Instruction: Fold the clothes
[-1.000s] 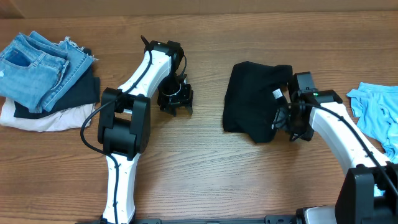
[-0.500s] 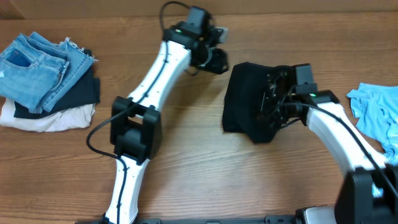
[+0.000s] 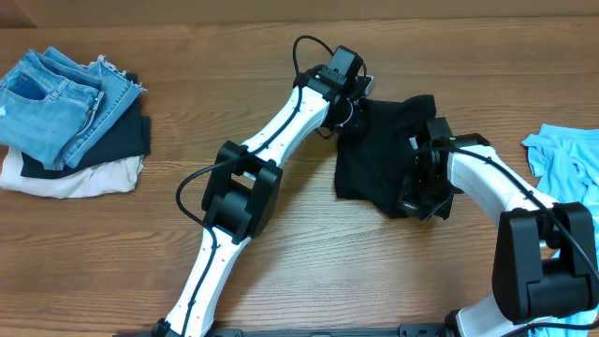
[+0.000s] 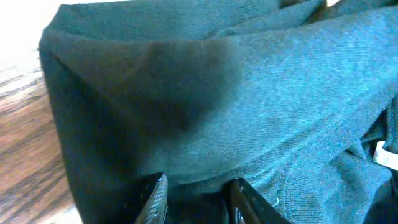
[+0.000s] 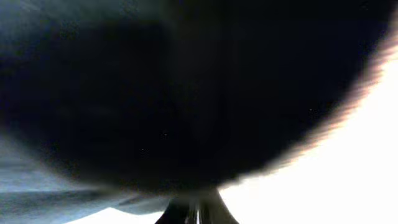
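Pinching together on the big plain black soft-fabric T-shirt [image 3: 379, 154], the right gripper [image 5: 195, 215] has its 2 fingers closed on the shirt's right edge, I'd guess to anchor it. The left gripper [image 4: 198, 191] has its fingers apart over a fold at the far corner, clamping nothing. The shirt lies bunched on the brown wooden table [image 3: 309, 271]. Only the left wrist view shows that finger gap, and the right wrist view is mostly dark cloth.
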You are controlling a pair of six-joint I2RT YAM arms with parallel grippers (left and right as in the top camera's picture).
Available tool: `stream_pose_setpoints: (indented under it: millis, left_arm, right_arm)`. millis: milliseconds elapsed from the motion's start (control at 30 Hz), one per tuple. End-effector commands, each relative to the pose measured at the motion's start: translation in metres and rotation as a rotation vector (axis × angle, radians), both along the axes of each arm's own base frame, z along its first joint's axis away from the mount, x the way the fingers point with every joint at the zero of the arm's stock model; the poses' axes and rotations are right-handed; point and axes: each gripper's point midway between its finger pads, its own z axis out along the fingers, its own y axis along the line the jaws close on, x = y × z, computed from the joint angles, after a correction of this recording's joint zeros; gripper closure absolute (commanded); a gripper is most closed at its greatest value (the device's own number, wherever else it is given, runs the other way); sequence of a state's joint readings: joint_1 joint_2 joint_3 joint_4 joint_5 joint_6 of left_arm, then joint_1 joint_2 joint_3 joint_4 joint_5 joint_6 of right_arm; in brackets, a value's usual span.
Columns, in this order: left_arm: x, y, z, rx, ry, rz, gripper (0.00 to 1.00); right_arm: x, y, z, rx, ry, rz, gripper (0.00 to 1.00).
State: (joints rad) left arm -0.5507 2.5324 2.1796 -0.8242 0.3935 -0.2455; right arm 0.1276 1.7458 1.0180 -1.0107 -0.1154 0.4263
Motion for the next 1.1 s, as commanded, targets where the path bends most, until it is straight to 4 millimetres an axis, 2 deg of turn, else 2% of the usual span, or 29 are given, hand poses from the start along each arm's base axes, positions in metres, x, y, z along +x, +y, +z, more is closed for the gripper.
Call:
stream_pose_setpoints:
  millis: [0,33,100,133,167,200,233,267,300,333,400,467,567,600,733,867,1067]
  left_arm:
    - [0.018,0.027,0.02,-0.075,0.065,0.066,0.51]
    - [0.026,0.035,0.044,-0.121,0.059,0.078,0.44]
    - [0.051,0.072,0.104,-0.184,0.012,0.143,0.26]
    - [0.062,0.098,0.132,-0.196,-0.019,0.191,0.21]
    - [0.066,0.123,0.155,-0.216,-0.028,0.231,0.12]
    - [0.06,0.137,0.16,-0.233,0.012,0.245,0.08]
    - [0.045,0.142,0.148,-0.219,0.091,0.229,0.07]
    - [0.035,0.141,0.135,-0.199,0.139,0.211,0.07]
    - [0.024,0.136,0.122,-0.182,0.183,0.189,0.07]
    - [0.006,0.124,0.099,-0.167,0.246,0.146,0.06]
    - [-0.025,0.098,0.06,-0.135,0.333,0.087,0.06]
    - [-0.053,0.076,0.029,-0.104,0.392,0.047,0.05]
    - [-0.062,0.071,0.011,-0.092,0.43,0.077,0.01]
    - [-0.061,0.07,0.002,-0.098,0.445,0.121,0.0]
    - [-0.061,0.063,-0.013,-0.115,0.465,0.182,0.0]
    - [-0.057,0.028,-0.01,-0.171,0.435,0.199,0.0]
    - [-0.066,-0.021,-0.005,-0.198,0.395,0.208,0.0]
  right_arm:
    - [-0.002,-0.001,0.003,-0.007,-0.001,-0.011,0.96]
    - [-0.001,0.0,0.006,-0.001,-0.01,-0.012,0.96]
    - [0.0,0.001,0.015,0.012,-0.038,-0.007,0.96]
    - [0.004,0.01,0.022,0.066,-0.074,0.043,0.96]
    - [0.011,0.027,0.036,0.177,-0.148,0.129,0.96]
    - [0.018,0.047,0.055,0.301,-0.245,0.228,0.96]
    - [0.024,0.065,0.078,0.413,-0.342,0.301,0.96]
    - [0.025,0.07,0.089,0.448,-0.385,0.322,0.96]
    - [0.027,0.071,0.094,0.448,-0.41,0.325,0.96]
    - [0.033,0.067,0.098,0.421,-0.433,0.291,0.96]
    - [0.05,0.058,0.093,0.361,-0.458,0.192,0.96]
    - [0.08,0.05,0.078,0.297,-0.505,0.123,0.96]
    - [0.087,0.031,0.045,0.188,-0.422,-0.043,0.96]
    - [0.084,0.021,0.019,0.124,-0.346,-0.128,0.96]
    - [0.073,0.019,-0.017,0.097,-0.231,-0.175,0.96]
    - [0.072,0.018,-0.019,0.096,-0.221,-0.175,0.96]
    - [0.072,0.018,-0.019,0.096,-0.223,-0.175,0.96]
